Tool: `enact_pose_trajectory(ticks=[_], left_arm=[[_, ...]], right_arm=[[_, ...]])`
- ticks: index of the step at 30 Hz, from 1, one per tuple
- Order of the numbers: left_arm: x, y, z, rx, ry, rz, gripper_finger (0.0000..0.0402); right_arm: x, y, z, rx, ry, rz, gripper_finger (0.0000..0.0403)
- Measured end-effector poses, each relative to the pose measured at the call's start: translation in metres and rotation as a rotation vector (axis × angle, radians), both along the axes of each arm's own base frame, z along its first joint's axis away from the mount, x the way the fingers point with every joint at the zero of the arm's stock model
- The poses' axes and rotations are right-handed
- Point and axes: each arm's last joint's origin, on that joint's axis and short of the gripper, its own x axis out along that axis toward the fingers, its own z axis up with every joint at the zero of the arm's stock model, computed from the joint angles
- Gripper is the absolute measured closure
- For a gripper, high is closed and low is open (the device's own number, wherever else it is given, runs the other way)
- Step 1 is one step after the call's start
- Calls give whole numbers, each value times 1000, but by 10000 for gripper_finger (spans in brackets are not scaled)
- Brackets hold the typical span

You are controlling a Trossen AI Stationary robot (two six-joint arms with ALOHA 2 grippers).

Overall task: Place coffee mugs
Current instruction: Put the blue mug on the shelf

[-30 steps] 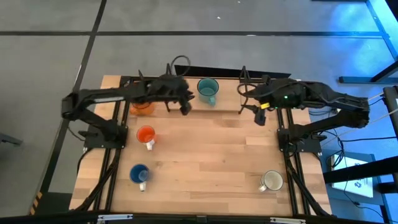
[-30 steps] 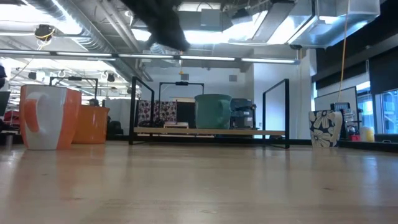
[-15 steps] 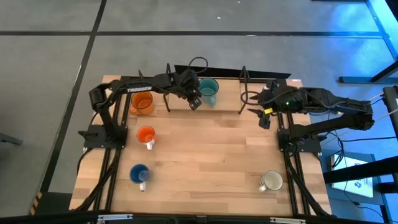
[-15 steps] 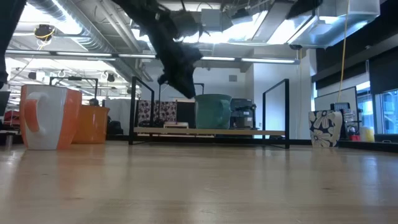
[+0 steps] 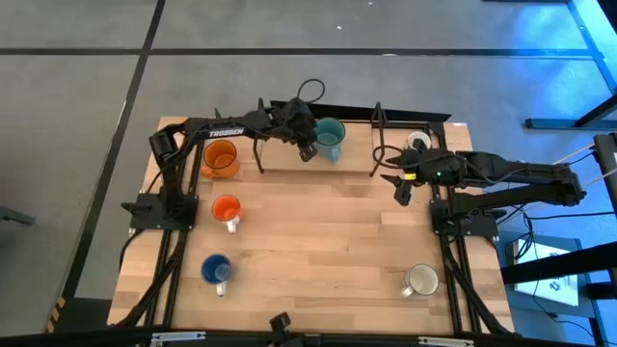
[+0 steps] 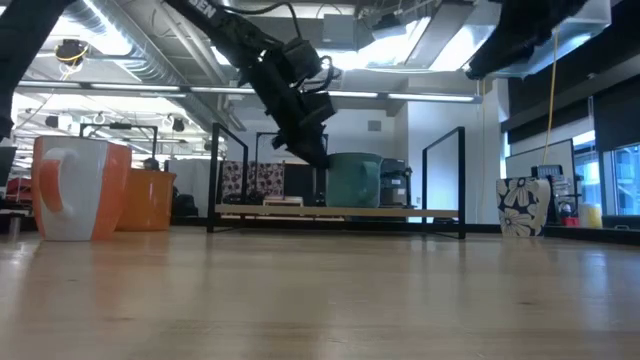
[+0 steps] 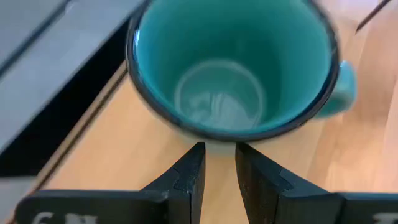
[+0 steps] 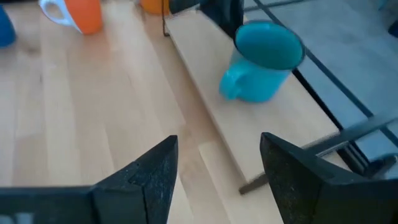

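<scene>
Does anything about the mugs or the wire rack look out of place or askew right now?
Nothing stands out: the teal enamel mug sits upright on the black wire rack's wooden shelf, and the left gripper, nearly shut, hovers beside it.

- Floor (image 5: 87, 106): grey, crossed by dark seam lines, with a blue glow toward one corner.
- Table (image 5: 318, 241): pale wood planks on a black frame.
- Ceiling (image 6: 420, 50): exposed ducts (image 6: 110, 45), pipes and bright light panels.
- Windows (image 6: 615, 170): stood at the room's side, daylight behind them.
- Yellow cord (image 6: 551, 90): hung straight down from the ceiling.
</scene>
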Motion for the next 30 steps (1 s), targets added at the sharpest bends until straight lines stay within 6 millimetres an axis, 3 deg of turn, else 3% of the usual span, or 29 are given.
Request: enact_pose_trajectory(ticks=[15, 30], left_arm=[[31, 16, -29, 113, -161, -18, 319], [38, 25, -26, 212, -274, 30, 319]], right_arm=[[1, 0, -5, 35, -6, -27, 189], [1, 0, -5, 57, -20, -44, 189]])
